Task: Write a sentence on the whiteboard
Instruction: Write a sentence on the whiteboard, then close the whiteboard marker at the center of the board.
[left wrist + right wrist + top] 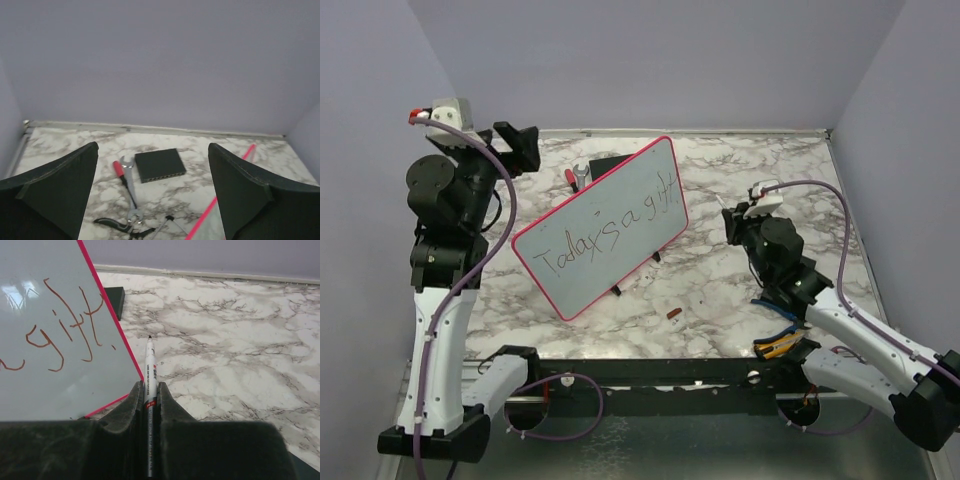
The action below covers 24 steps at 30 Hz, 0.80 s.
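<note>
"Where's the whiteboard (pixel 640 185) from where you stand?"

"Middle of the marble table (pixel 750 180), propped on small black feet. Seen from above, its pink frame runs from about 7 o'clock up to 1 o'clock."

"Anything on it?"

"The sentence (pixel 610 232), 'Today's a gift', in thin dark-reddish strokes along its length."

"And the right gripper (pixel 150 385)?"

"At the board's 3 o'clock, just off the edge beside 'gift'. Its jaws are pinched tight on a white marker (pixel 149 365). The tip pokes out ahead over bare marble, clear of the board."

"The left gripper (pixel 518 142)?"

"Up at the board's 10 o'clock, raised, jaws spread wide with nothing between them. Below it lie a red-handled screwdriver and a wrench, a flat dark grey box (pixel 159 165) at the wrench's 1 o'clock, and pliers (pixel 117 226) at its 6. A small reddish bit (pixel 674 314) sits at the board's 5 o'clock."
</note>
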### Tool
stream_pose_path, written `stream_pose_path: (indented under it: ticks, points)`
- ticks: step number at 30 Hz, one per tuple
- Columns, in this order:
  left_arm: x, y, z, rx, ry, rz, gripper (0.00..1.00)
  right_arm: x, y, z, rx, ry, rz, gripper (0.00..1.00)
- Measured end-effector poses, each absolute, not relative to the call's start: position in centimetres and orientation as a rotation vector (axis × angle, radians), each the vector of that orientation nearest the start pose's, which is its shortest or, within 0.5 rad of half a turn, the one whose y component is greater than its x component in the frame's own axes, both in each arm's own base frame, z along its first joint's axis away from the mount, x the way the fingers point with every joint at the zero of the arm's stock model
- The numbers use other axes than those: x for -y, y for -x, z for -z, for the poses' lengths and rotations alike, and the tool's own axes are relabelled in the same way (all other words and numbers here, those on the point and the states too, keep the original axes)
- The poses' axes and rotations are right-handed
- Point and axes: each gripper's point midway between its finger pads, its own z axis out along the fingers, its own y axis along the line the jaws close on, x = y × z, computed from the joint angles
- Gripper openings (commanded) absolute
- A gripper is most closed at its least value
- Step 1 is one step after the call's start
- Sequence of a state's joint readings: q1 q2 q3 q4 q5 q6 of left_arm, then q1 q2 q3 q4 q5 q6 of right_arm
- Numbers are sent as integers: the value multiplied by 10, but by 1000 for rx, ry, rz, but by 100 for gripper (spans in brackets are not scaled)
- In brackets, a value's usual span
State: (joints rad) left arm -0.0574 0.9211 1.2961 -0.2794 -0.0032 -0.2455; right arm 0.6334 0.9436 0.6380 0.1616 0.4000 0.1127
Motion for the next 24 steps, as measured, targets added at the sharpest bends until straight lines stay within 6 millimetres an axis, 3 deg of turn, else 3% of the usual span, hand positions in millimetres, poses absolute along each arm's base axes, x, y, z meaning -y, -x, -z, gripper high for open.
stream_pose_path:
  ticks: [3,5,7,10,14,18,24]
  points:
    - [72,-319,-480,-1454,0,396,90,-152,-314,-242,-1684,133,-230,1]
    - [105,-321,-481,-1474,-83,475,90,-152,-312,-245,-1675,126,-242,1]
    - [163,-317,-472,-1517,-218,585,90,-151,-311,-247,-1669,121,-249,1]
    - [252,-299,-427,-1625,-447,712,90,-147,-308,-244,-1671,109,-247,1]
    - [327,-266,-362,-1738,-695,763,90,-137,-305,-234,-1688,75,-211,1]
    - [356,-225,-307,-1812,-886,757,90,-126,-301,-234,-1678,32,-180,1]
    - [368,-184,-250,-1866,-1030,750,87,-112,-297,-241,-1644,-24,-152,1]
